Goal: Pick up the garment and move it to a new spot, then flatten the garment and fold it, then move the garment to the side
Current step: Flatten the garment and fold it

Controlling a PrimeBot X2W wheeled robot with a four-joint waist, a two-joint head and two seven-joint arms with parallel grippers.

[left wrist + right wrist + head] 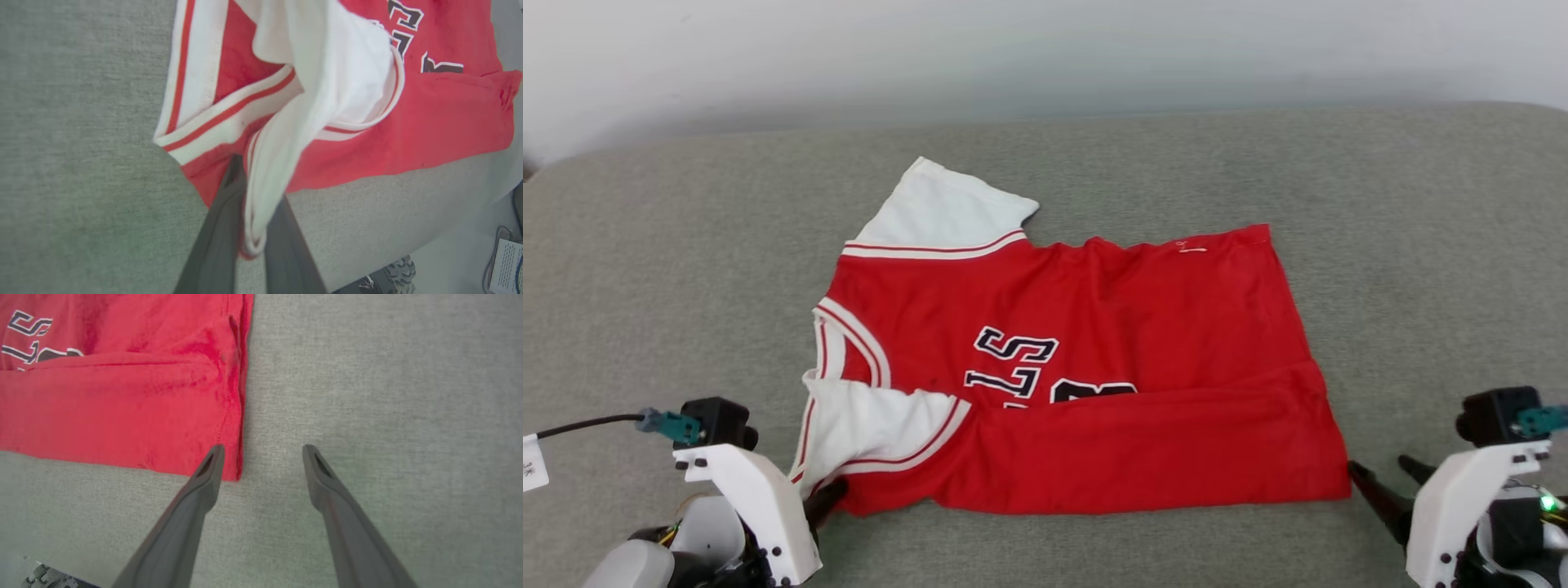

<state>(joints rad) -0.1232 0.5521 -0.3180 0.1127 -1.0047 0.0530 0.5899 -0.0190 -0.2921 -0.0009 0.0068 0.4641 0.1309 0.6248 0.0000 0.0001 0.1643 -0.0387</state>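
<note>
Shows a red jersey (1094, 327) (408, 134) (102, 408) spread near the middle of a grey-green, coarsely woven surface (1421, 245), neck toward the robot's left, hem toward its right. Looks soft and matte, lightly creased, with the near long edge folded over into a smooth red band that hides the lower half of the black, white-outlined chest letters. Has short white sleeves edged in ribbed red-and-white striped trim: the far one flat and fan-shaped, the near one bunched and raised. Puts the left gripper (827, 500) (251, 179) at the near neck-side corner, long dark fingers pressed together on a fold of white sleeve and striped trim. Seen from the left wrist, gathers that cloth into a narrow ridge between the tapering fingers. Puts the right gripper (1379, 467) (263, 449) just off the near hem corner, fingers spread wide with nothing between them. Seen from the right wrist, sets one slim pointed finger over the hem's stitched edge, contact unclear, and the other over bare weave. Ends behind the surface in a plain pale wall (1045, 49).
</note>
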